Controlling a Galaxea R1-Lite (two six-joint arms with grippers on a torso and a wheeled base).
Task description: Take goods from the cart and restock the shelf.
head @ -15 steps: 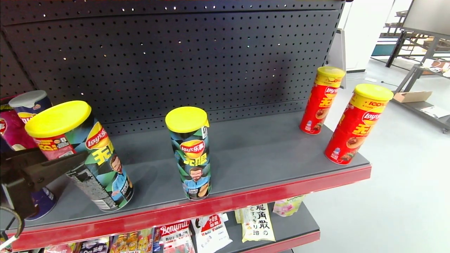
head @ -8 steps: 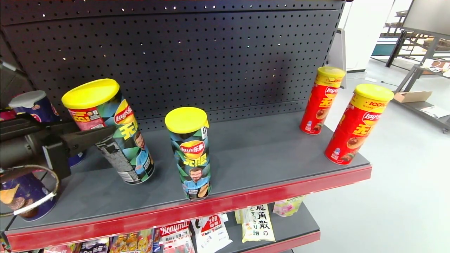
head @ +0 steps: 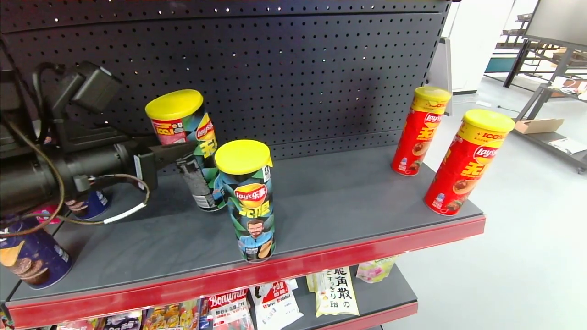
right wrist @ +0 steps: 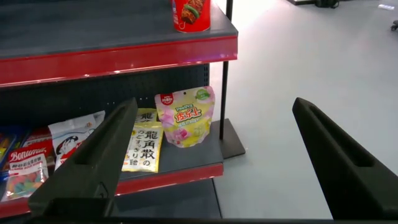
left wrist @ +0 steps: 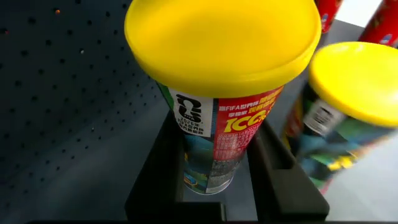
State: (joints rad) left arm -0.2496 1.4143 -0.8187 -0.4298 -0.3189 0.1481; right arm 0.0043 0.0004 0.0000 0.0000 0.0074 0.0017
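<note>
I'm seeing my left gripper (head: 190, 153) clamping the green-black cylindrical chip can with yellow plastic lid (head: 182, 118), tilting over the grey metal shelf (head: 330, 197) behind 1 matching can (head: 249, 201). Right wrist view is showing the right gripper (right wrist: 214, 106) gaping wide, empty.

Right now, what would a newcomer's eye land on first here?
The left gripper grips a green-and-black cylindrical chip can with a yellow lid, at the back of the grey shelf. A matching can stands at the red front edge, two red yellow-lidded cans at the right end.
</note>
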